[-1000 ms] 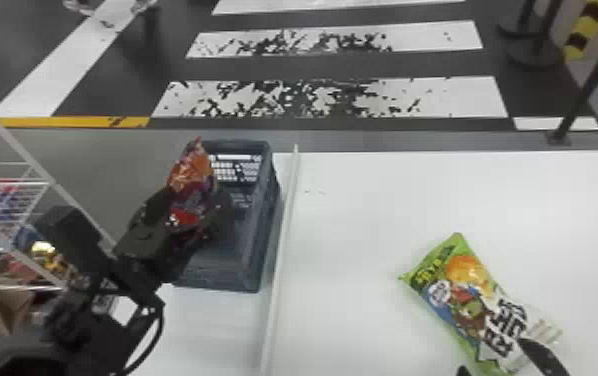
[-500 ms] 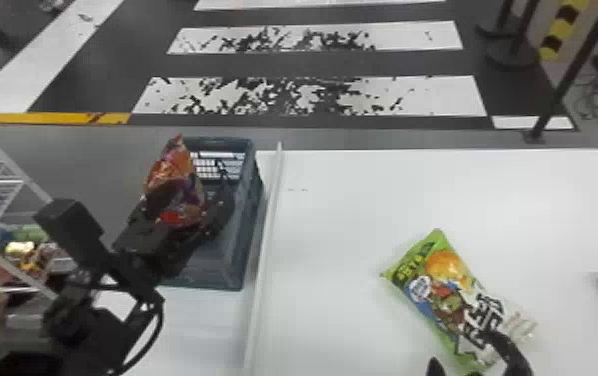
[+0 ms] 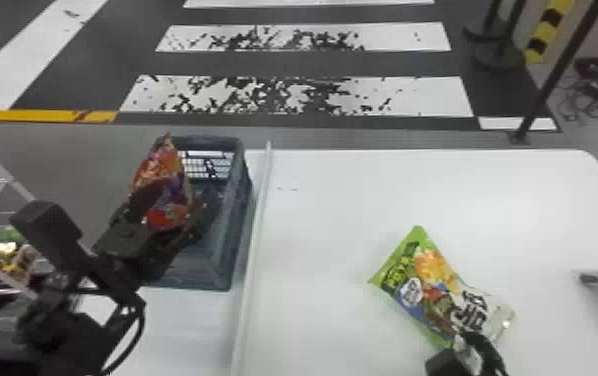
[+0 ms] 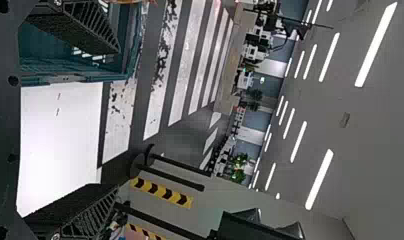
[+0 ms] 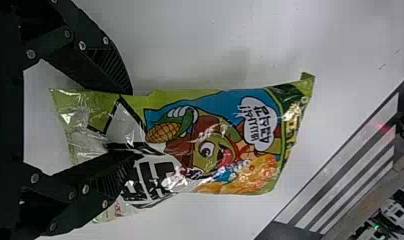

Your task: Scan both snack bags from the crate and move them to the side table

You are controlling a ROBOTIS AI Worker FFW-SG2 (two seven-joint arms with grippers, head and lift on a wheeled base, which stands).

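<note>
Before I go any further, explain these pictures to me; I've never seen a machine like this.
This is a robot with two black arms, each ending in a two-fingered hand. One picture looks down from its head; the other two come from its wrists and are turned sideways.

On the white table lies a green snack bag. To the left stands a dark crate, and at its left side a red-orange snack bag, partly hidden by the left hand. That hand is open, with no bag between its fingers. The right hand is closing, its fingers at one end of the green bag, which doesn't look gripped.
</note>
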